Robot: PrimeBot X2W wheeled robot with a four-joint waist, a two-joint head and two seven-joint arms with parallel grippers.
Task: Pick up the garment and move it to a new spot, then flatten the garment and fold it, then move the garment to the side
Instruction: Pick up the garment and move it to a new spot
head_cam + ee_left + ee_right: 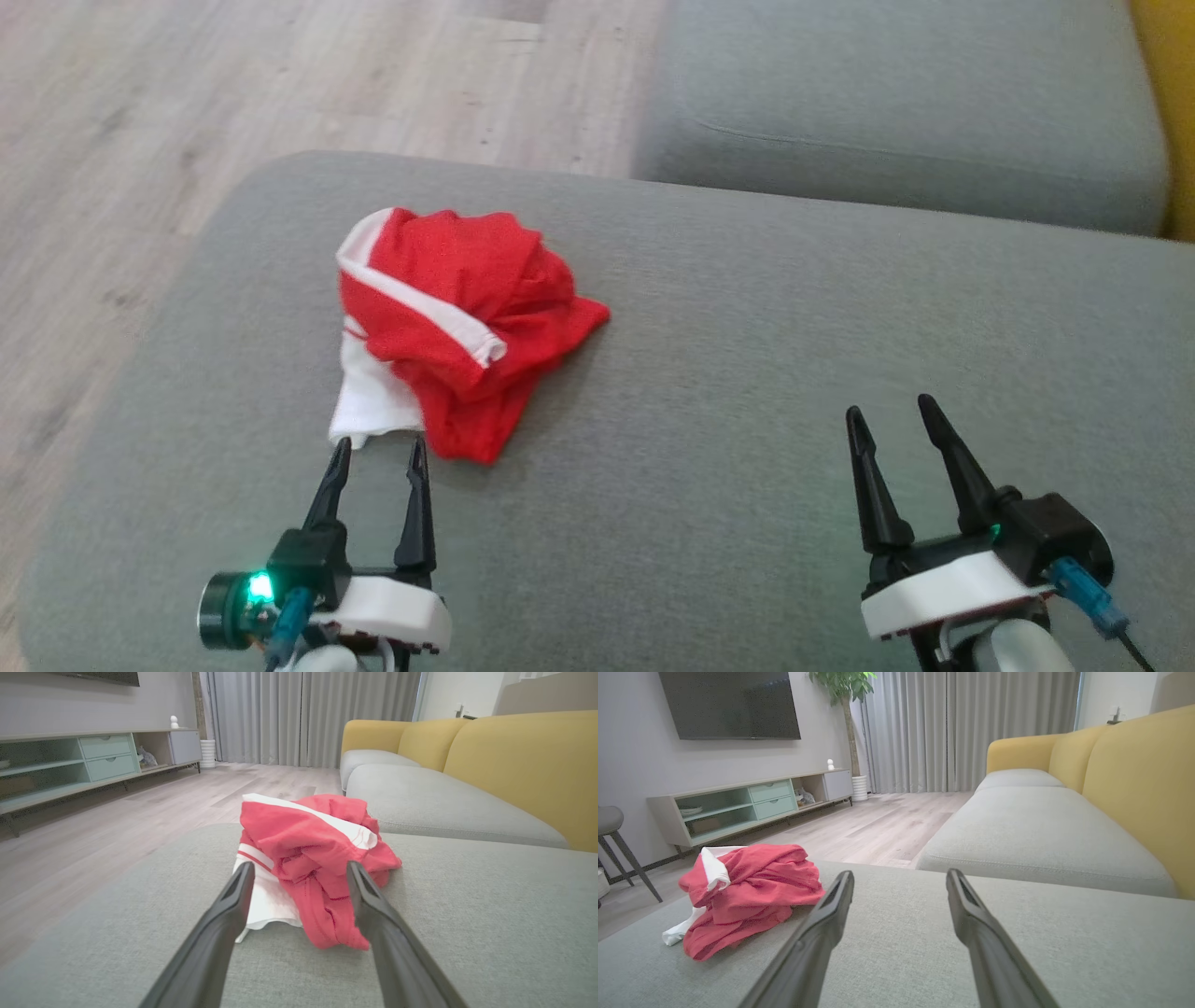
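Surface: a grey cushion [747, 392] was seen under both arms, with wooden floor [140, 140] beyond its left edge.
Added by the wrist views: a yellow backrest [514, 765], grey curtains [924, 728] and a low cabinet [752, 807] were brought in; a television [731, 704], a plant [843, 686] and a stool [612, 826] were shown from the right wrist.
Garment: the red and white garment [448, 317] was found crumpled on the cushion's left part.
Left gripper: the left gripper [379, 441] was held released and empty, its tips at the garment's white near edge.
Right gripper: the right gripper [888, 405] was likewise spread, nothing grasped, well apart from the garment.
Hard to make out: contact between the left tips and the cloth could not be judged; the kind of garment was hidden by the bunching.
Cabinet contents: two drawers were seen shut; small items in the open compartments were too blurred to be named.
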